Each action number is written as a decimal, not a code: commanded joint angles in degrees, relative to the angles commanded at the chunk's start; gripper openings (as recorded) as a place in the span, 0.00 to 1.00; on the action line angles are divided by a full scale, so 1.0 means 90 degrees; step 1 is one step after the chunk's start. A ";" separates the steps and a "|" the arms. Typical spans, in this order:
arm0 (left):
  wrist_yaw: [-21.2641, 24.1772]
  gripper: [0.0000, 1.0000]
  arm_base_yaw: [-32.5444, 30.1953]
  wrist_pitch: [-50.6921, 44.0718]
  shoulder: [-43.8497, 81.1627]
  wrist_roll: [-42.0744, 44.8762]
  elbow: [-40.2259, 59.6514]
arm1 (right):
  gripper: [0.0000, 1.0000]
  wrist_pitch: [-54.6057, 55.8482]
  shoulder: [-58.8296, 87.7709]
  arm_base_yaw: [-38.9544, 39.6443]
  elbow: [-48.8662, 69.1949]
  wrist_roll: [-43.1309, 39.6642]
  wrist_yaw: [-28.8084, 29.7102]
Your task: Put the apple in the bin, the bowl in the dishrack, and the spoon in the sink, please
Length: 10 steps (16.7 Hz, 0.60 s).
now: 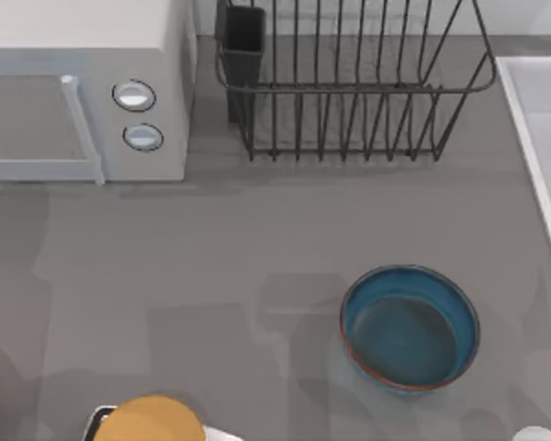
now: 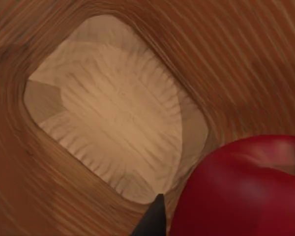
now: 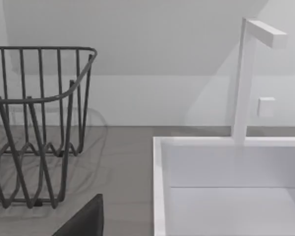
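left gripper [image 2: 160,221]: above wooden bin [image 2: 113,108], pointing down, grasping apple [image 2: 246,191] | right gripper [image 3: 83,221]: facing sink [image 3: 226,187], state unclear

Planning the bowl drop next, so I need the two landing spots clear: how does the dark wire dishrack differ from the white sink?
The dark metal wire dishrack is an open cage of thin upright bars; the pale white sink is a solid-walled basin with a straight raised rim. The dishrack carries a dark rectangular cutlery cup at one corner; the sink has a white angular faucet at its back. The dishrack sits at the table's far middle, the sink at its right edge. Both look empty.
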 joint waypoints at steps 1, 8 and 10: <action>-0.0008 0.00 0.0053 0.0136 -0.0002 0.0062 -0.0133 | 1.00 0.0000 0.0000 0.0000 0.0000 0.0000 0.0000; -0.0012 0.15 0.0086 0.0215 -0.0003 0.0101 -0.0211 | 1.00 0.0000 0.0000 0.0000 0.0000 0.0000 0.0000; -0.0012 0.30 0.0086 0.0215 -0.0003 0.0101 -0.0211 | 1.00 0.0000 0.0000 0.0000 0.0000 0.0000 0.0000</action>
